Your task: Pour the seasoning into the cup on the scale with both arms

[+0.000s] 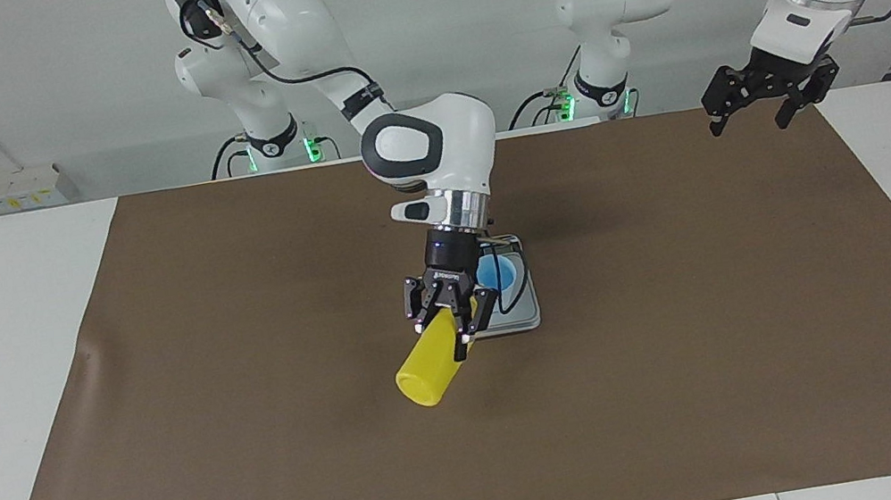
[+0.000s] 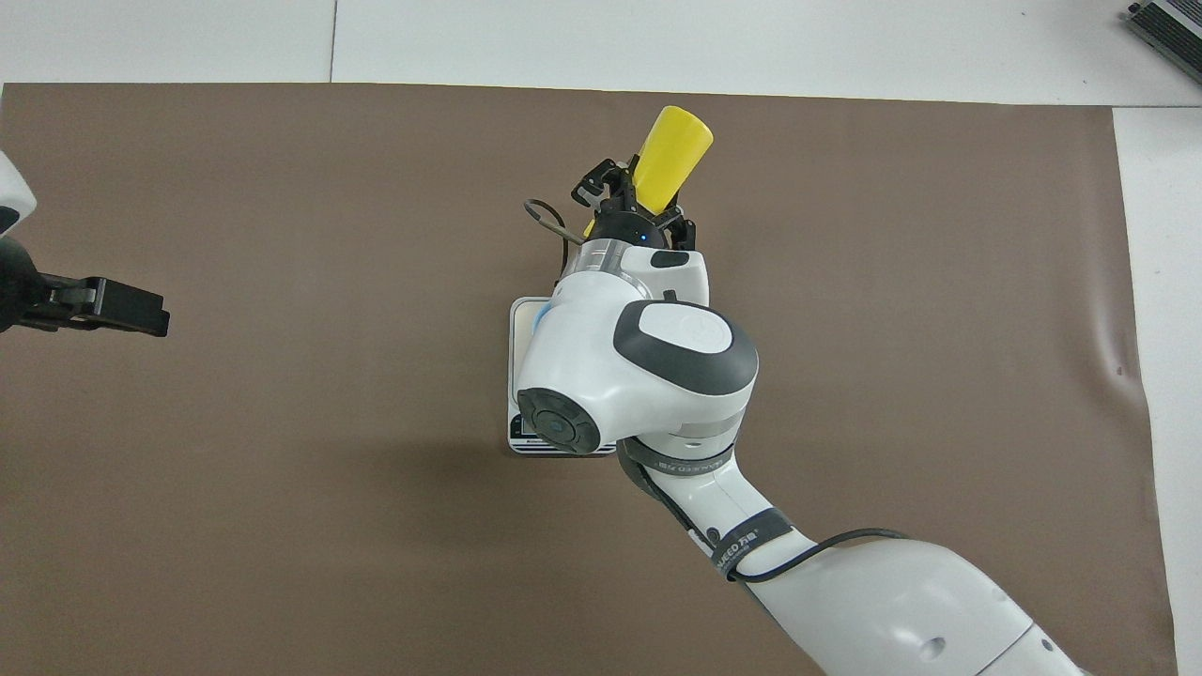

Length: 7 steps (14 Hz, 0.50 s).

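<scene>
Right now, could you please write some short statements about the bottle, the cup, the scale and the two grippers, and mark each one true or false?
1. The right gripper is shut on the yellow seasoning bottle. True.
2. The bottle stands upright on the brown mat. False: it is tilted in the air, base toward the camera in the facing view.
3. The blue cup sits on the scale. True.
4. The left gripper holds the cup. False: it is open and empty, waiting over the mat's edge at the left arm's end of the table.
5. The cup lies tipped over. False: it is upright.
</scene>
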Each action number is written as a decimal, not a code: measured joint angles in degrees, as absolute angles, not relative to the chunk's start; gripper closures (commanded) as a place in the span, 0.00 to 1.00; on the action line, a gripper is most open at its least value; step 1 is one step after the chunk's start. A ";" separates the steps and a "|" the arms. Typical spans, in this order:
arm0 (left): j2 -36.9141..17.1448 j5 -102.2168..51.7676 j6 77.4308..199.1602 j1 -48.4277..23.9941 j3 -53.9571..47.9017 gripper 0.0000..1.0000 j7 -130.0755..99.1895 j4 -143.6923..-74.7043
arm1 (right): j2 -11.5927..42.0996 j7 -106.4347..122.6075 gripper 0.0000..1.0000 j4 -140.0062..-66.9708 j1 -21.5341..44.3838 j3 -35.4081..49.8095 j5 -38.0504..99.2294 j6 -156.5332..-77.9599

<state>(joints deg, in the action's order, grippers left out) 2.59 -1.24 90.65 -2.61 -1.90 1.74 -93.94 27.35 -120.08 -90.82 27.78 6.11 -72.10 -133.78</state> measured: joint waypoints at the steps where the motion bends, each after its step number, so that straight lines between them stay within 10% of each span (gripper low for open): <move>1: 2.59 -1.24 90.65 -2.61 -1.90 0.00 1.74 -93.94 | 27.60 -120.08 1.00 -90.82 28.00 6.11 -72.39 -133.58; 7: 2.59 -1.24 90.65 -2.61 -1.90 0.00 1.74 -93.94 | 28.79 -120.08 1.00 -90.83 30.02 6.12 -72.88 -131.52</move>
